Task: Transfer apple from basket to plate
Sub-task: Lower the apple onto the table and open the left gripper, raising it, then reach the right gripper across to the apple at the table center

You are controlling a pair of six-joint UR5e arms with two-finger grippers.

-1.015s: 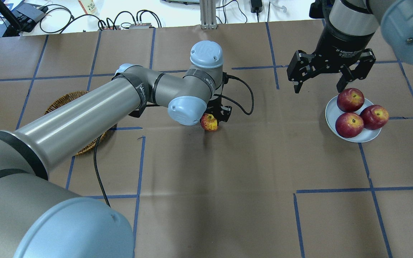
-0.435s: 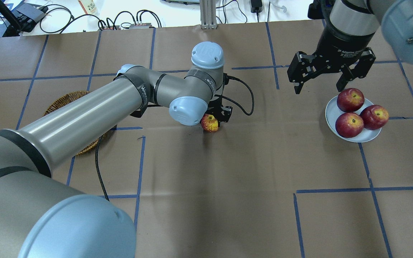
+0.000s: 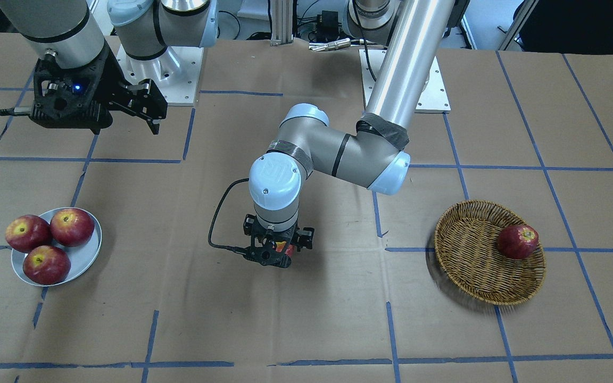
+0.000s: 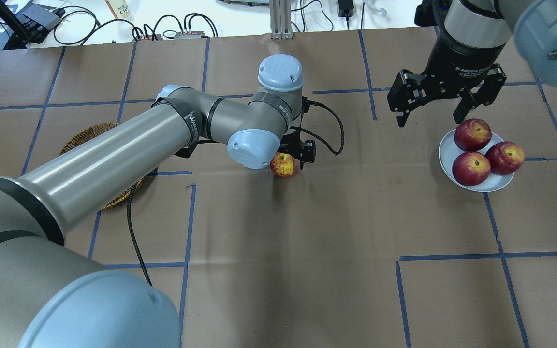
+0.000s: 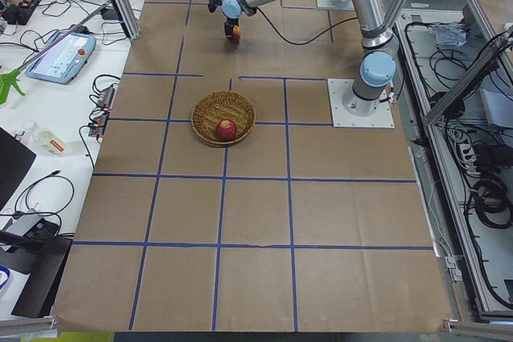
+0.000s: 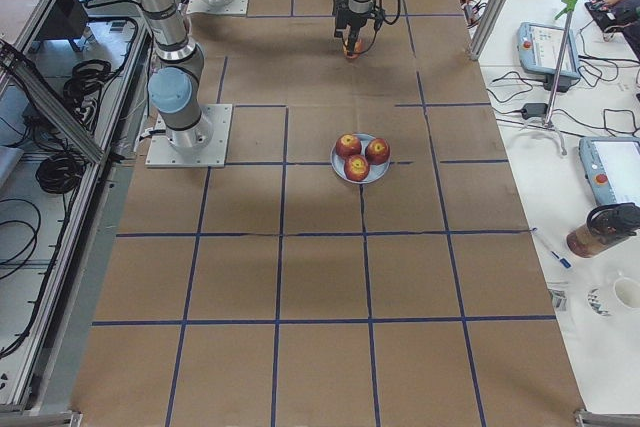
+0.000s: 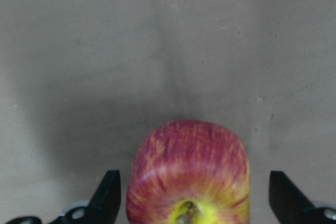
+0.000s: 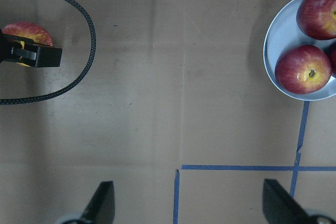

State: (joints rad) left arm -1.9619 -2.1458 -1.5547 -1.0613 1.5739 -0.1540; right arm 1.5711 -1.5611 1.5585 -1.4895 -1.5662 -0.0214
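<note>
Apple: the apple [image 4: 283,165] is well apart from the plate [image 4: 445,155], roughly midway between it and the basket [image 3: 466,250], and looks to be resting on the surface [image 4: 307,270].
Left end effector: the left end effector [image 7: 194,182] straddles the apple with its fingers spread, a gap showing on each side in the wrist view, so nothing is clamped.
Right end effector: the right end effector [image 4: 428,121] hangs near the plate, on its basket-ward side, with its fingers wide apart and empty.
Plate load: three darker apples [image 4: 472,168] already crowd the plate.
Risk, rolling: a finger brushing the unheld apple as the left arm [image 4: 114,154] lifts could send it farther from the plate.
Risk, placing: with so little bare plate, a fourth apple could knock the others or tip off the rim.
Risk, collision: the right end effector reaching away from the plate could meet the left arm or its cable [image 4: 329,121].
Hidden: the apple's underside shows in no view, and the front view shows only a sliver of it.
Cut off: the left arm covers most of the basket from overhead; the front view shows one darker apple [image 3: 518,241] in it.
</note>
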